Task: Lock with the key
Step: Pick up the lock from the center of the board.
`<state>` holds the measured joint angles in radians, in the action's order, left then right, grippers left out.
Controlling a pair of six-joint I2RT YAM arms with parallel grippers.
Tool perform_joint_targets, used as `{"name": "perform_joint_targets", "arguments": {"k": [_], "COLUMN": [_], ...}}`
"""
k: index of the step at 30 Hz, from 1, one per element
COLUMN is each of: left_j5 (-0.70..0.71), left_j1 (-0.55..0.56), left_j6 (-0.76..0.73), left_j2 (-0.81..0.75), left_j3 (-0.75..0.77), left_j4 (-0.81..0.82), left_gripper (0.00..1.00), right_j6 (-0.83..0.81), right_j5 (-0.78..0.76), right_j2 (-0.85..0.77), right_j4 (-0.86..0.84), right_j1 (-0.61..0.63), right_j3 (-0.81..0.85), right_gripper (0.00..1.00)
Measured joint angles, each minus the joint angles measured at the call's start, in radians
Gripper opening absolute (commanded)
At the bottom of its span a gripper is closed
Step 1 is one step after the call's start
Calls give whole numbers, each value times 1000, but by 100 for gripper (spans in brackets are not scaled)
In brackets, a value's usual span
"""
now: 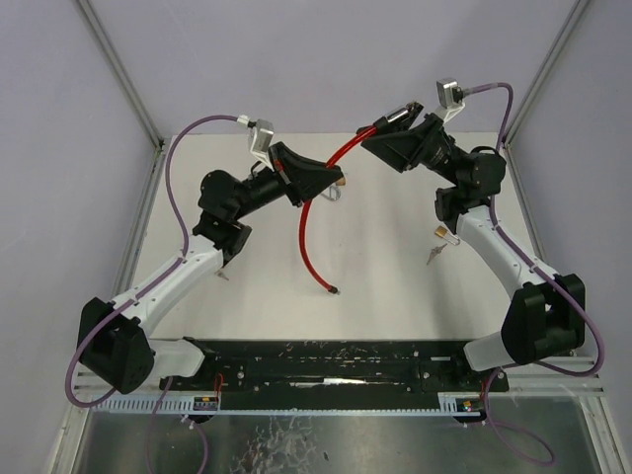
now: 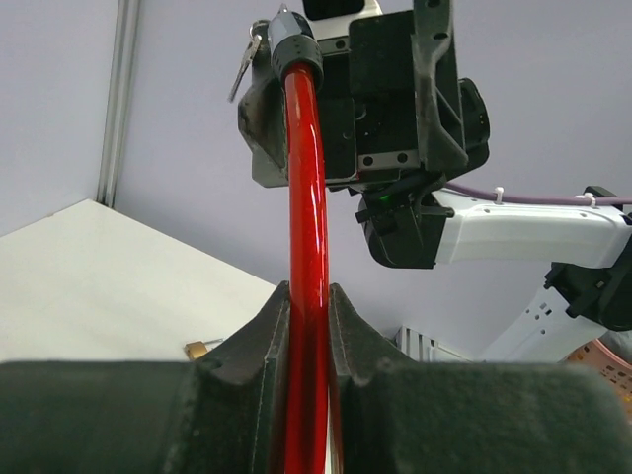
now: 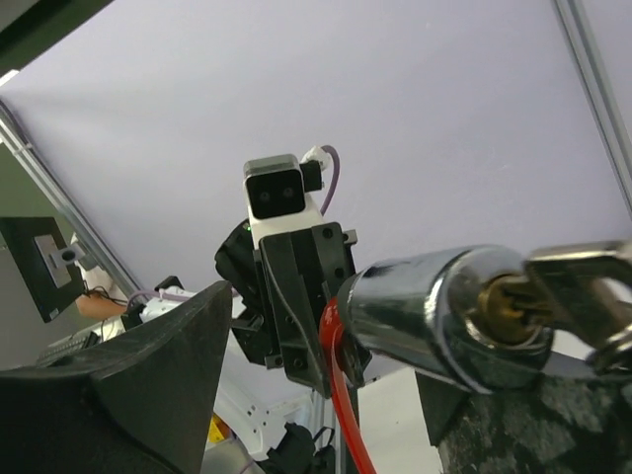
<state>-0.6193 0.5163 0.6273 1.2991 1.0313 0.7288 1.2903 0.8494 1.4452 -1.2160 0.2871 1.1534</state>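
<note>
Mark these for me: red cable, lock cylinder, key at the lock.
red cable (image 2: pixel 307 227): left wrist view, middle of the upright span.
lock cylinder (image 3: pixel 425 306): right wrist view, chrome barrel side.
key (image 3: pixel 581 281): right wrist view, metal part beside the keyhole.

Glossy red cable (image 2: pixel 306 247), shiny chrome lock cylinder (image 3: pixel 444 306)

You're looking at a robotics lab cell: a plain white desk (image 1: pixel 395 267) boxed in by pale lilac panels (image 1: pixel 296 59) on grey aluminium posts (image 1: pixel 118 69), with a black mounting rail (image 1: pixel 326 360) along its near edge.
</note>
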Motion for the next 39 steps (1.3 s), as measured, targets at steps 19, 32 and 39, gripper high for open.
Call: {"name": "perform_joint_targets", "arguments": {"k": [19, 32, 39], "left_j5": [22, -10, -68], "left_j1": [29, 27, 27], "left_j6": [-107, -360, -432], "left_j2": [15, 114, 248], "left_j3": [16, 433, 568], "left_j4": [-92, -578, -778], "left_gripper": [49, 51, 48], "right_j6": [16, -63, -96], "right_j5": [-16, 17, 35], "right_j2": [29, 29, 27], "right_j4": [69, 147, 183], "right_j1": [0, 0, 0], "right_j3": [24, 24, 24], "right_gripper": [0, 0, 0]}}
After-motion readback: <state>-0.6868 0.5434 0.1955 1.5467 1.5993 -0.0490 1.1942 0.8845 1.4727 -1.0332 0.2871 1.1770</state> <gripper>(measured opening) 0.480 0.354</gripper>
